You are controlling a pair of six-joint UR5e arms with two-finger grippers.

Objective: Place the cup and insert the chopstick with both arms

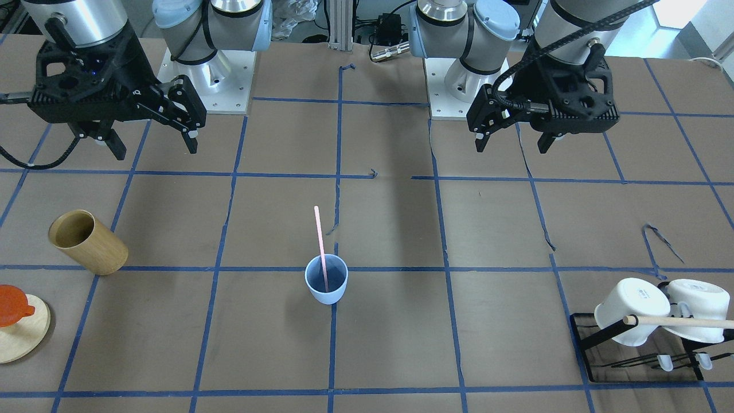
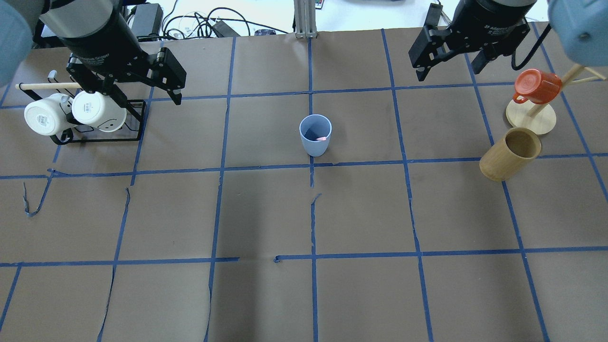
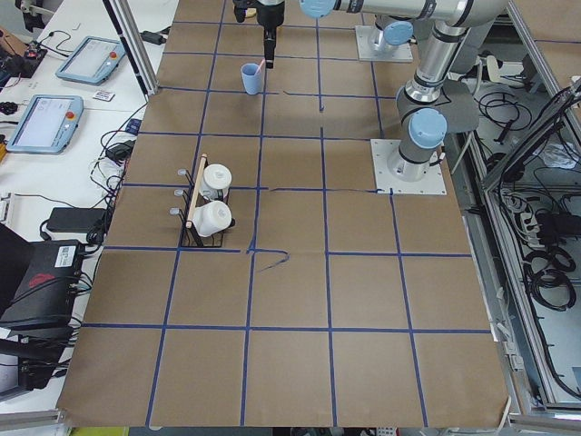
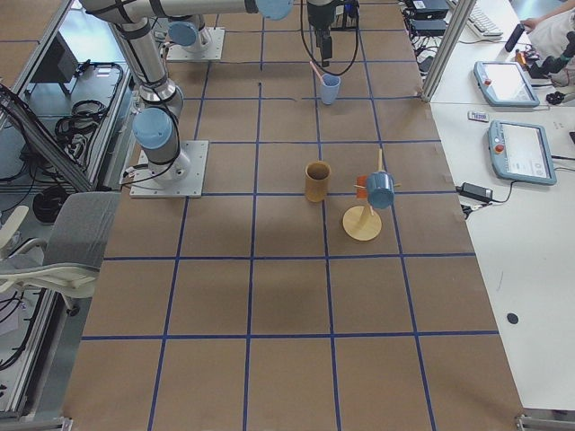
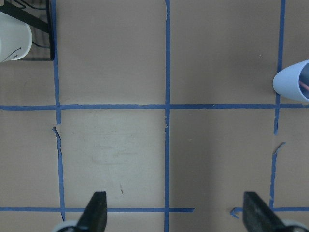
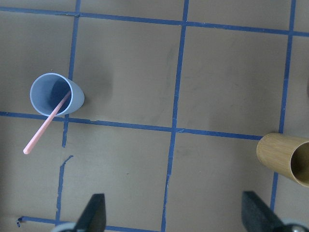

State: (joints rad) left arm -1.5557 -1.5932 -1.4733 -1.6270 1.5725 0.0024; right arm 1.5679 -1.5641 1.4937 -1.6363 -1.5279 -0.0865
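The light blue cup [image 1: 327, 282] stands upright near the table's middle, on a blue tape line. It also shows in the overhead view [image 2: 315, 135]. The pale pink chopstick [image 1: 320, 244] stands in it and leans on the rim; in the right wrist view the chopstick [image 6: 46, 126] sticks out of the cup [image 6: 54, 93]. My left gripper [image 1: 512, 143] is open and empty, raised well away from the cup, whose edge shows in the left wrist view [image 5: 294, 84]. My right gripper [image 1: 155, 148] is open and empty, raised on the other side.
A tan wooden cup [image 2: 510, 154] stands near my right arm, beside an orange mug [image 2: 534, 85] on a round wooden stand. A black rack [image 2: 135, 121] with two white mugs [image 2: 71, 111] and a wooden rod stands off to the side of my left gripper.
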